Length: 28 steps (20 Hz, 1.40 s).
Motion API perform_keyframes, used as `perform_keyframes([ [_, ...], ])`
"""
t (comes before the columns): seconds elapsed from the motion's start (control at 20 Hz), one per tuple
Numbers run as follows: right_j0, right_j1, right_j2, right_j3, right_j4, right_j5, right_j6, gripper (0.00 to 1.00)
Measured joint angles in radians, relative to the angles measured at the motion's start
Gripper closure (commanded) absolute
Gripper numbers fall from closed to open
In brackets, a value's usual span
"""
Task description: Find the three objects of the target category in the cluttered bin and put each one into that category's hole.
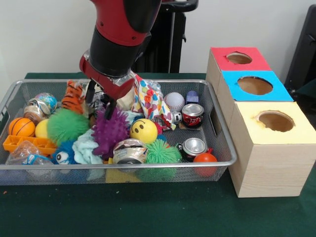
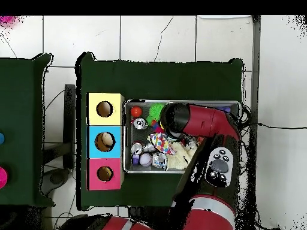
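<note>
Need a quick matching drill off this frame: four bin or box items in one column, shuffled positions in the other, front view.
Items:
1. orange striped plush tiger
2. orange plastic basketball
3. red-topped wooden box hole
4. yellow smiley foam ball

Places:
A. farthest box in the row
B. bin's middle, right of the purple spiky ball
C. back of the silver wire-mesh bin, left of the gripper
D. bin's left end

Pairs: 1-C, 2-D, 3-A, 4-B

A plain pale wall [image 1: 44, 34] is standing behind a table draped in dark green cloth [image 1: 148, 212]. Overhead, white floor tiles [image 2: 156, 39] with dark grout lines are surrounding it, cables trailing across.
</note>
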Motion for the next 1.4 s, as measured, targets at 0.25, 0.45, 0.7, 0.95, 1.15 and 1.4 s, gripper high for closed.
perform_keyframes([
  [0.25,-0.009,0.0,0.0,0.016,0.0,-0.013,0.0,0.0],
  [0.45,-0.032,-0.004,0.003,0.034,-0.002,-0.03,0.0,0.0],
  [0.7,-0.102,-0.027,0.012,0.085,-0.04,-0.081,0.0,0.0],
  [0.95,-0.176,-0.069,0.017,0.144,-0.109,-0.116,0.0,0.0],
  [1.15,-0.222,-0.099,0.019,0.185,-0.154,-0.121,0.0,0.0],
  [1.4,-0.27,-0.118,0.053,0.229,-0.19,-0.145,0.0,0.0],
])
